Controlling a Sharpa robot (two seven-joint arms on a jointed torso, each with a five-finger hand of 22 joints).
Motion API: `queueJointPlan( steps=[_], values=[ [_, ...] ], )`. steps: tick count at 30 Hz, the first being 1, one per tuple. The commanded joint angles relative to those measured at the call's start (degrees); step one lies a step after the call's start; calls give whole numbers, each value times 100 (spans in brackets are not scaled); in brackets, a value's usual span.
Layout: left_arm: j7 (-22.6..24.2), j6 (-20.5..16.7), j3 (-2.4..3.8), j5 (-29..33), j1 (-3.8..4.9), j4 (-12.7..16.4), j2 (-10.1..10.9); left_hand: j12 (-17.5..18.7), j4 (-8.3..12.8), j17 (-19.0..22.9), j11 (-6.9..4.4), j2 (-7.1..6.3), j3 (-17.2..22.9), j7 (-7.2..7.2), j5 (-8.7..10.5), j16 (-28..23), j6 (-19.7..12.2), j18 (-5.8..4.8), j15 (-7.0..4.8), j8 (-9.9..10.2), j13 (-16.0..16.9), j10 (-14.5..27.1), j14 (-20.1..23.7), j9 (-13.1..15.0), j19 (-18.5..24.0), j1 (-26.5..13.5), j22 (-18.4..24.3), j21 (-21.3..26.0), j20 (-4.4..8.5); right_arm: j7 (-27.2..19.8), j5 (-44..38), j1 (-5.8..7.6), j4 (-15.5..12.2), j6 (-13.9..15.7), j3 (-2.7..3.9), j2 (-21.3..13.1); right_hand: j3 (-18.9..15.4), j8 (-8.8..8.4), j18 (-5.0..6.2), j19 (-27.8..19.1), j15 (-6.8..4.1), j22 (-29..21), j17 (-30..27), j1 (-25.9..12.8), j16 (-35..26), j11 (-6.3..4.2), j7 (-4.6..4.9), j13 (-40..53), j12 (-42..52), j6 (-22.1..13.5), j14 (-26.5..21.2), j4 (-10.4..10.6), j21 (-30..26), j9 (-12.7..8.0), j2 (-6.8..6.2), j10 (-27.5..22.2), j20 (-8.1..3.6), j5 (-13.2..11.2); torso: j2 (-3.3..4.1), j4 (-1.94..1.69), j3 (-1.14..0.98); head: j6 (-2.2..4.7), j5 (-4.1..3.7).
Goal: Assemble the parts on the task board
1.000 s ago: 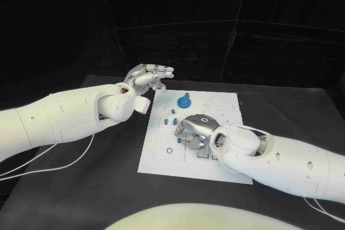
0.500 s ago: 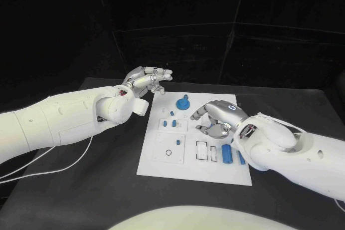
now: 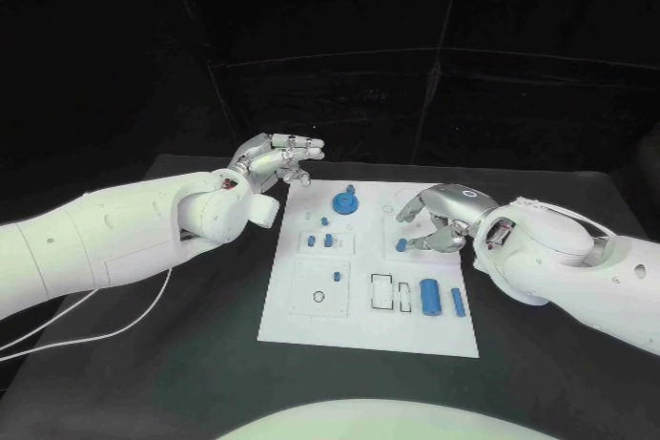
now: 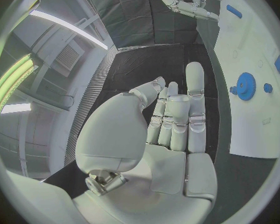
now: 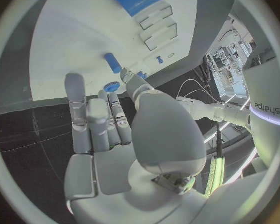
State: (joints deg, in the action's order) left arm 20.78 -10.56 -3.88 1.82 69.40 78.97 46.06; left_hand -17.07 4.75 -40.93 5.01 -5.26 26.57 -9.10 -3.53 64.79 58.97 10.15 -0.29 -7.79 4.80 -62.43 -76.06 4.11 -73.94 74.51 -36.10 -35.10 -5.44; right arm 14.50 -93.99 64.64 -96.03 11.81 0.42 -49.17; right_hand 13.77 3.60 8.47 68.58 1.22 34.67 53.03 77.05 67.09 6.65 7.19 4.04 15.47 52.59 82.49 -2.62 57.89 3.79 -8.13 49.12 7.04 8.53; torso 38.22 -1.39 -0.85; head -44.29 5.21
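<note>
Black table (image 3: 165,345); right hand (image 3: 438,216) pinches part (image 3: 403,245).

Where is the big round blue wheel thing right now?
In the head view the blue wheel sits at the far end of the white task board, near its left corner, just beyond the left robot hand.

A black table (image 3: 165,345) holds a flat white task board (image 3: 351,316) that lies right on it, in the middle. Small blue parts (image 3: 432,296) sit on the board, not on the table itself. A thin white cable (image 3: 96,327) lies on the table, off to the left of the board.
</note>
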Motion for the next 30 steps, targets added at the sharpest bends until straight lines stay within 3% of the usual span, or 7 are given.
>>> queueJointPlan(
  steps=[1, 10, 14, 20, 30],
  values=[
    [23, 95, 1, -51, 7, -1, -6, -20, 0, 1, 10, 34, -44, -12, 14, 39, -45, 23, 36, 10, 7, 44, 16, -5, 26, -25, 8, 32, -12, 132, -58, 14, 60, -578, 5, 59, -76, 6, 111, -13, 5, -13, -9, 83, 1, -2, -12, 4, 63, -46, -20, 18, -33, 4, 10, -66, -10, 38, 5, -2, 0, -9, 0],
    [23, 103, 1, -54, 7, -11, -13, -20, 0, 1, 10, 34, -44, -12, 14, 39, -45, 23, 36, 10, 7, 44, 16, -5, 26, -25, 8, 32, -12, 89, -96, 14, 220, -789, 1, 239, -171, 7, 101, 53, -22, 42, 30, 219, 52, -35, 22, 18, 264, -45, 18, 31, -2, 4, 140, 3, -21, 62, 1, 1, 3, -13, 7],
    [23, 107, 1, -55, 7, -17, -21, -20, 0, 1, 10, 34, -44, -12, 14, 39, -45, 23, 36, 10, 7, 44, 16, -5, 26, -25, 8, 32, -12, 36, -99, 13, 312, -888, -1, 334, -123, 67, 78, 165, -71, 182, 62, 277, 91, -100, 92, 15, 446, 139, 80, 23, 93, 27, 281, 326, -50, 46, 2, -2, 2, -18, -1],
    [25, 107, 1, -56, 7, -24, -23, -20, 0, 1, 10, 34, -44, -12, 14, 39, -45, 23, 36, 10, 7, 44, 16, -5, 26, -25, 8, 32, -12, -67, -69, 7, 413, -954, -3, 424, 96, 159, 7, 396, -134, 576, 178, 240, 173, -178, 126, -53, 446, 528, 163, 89, 355, 44, 428, 916, -104, 48, 0, 5, 0, -30, 14],
    [48, 82, 1, -57, 7, -25, -18, -50, 4, -26, 4, 47, -47, -10, 12, 62, -39, 25, 35, 1, 14, 35, 9, -1, 20, -15, 12, 35, -15, -60, -38, 2, 528, -1092, -6, 490, 401, 155, -34, 522, -160, 820, 340, 179, 308, -213, 140, -56, 154, 794, 223, 160, 529, 22, 426, 1353, -138, 20, 3, 4, 0, -49, 7]
  ],
)
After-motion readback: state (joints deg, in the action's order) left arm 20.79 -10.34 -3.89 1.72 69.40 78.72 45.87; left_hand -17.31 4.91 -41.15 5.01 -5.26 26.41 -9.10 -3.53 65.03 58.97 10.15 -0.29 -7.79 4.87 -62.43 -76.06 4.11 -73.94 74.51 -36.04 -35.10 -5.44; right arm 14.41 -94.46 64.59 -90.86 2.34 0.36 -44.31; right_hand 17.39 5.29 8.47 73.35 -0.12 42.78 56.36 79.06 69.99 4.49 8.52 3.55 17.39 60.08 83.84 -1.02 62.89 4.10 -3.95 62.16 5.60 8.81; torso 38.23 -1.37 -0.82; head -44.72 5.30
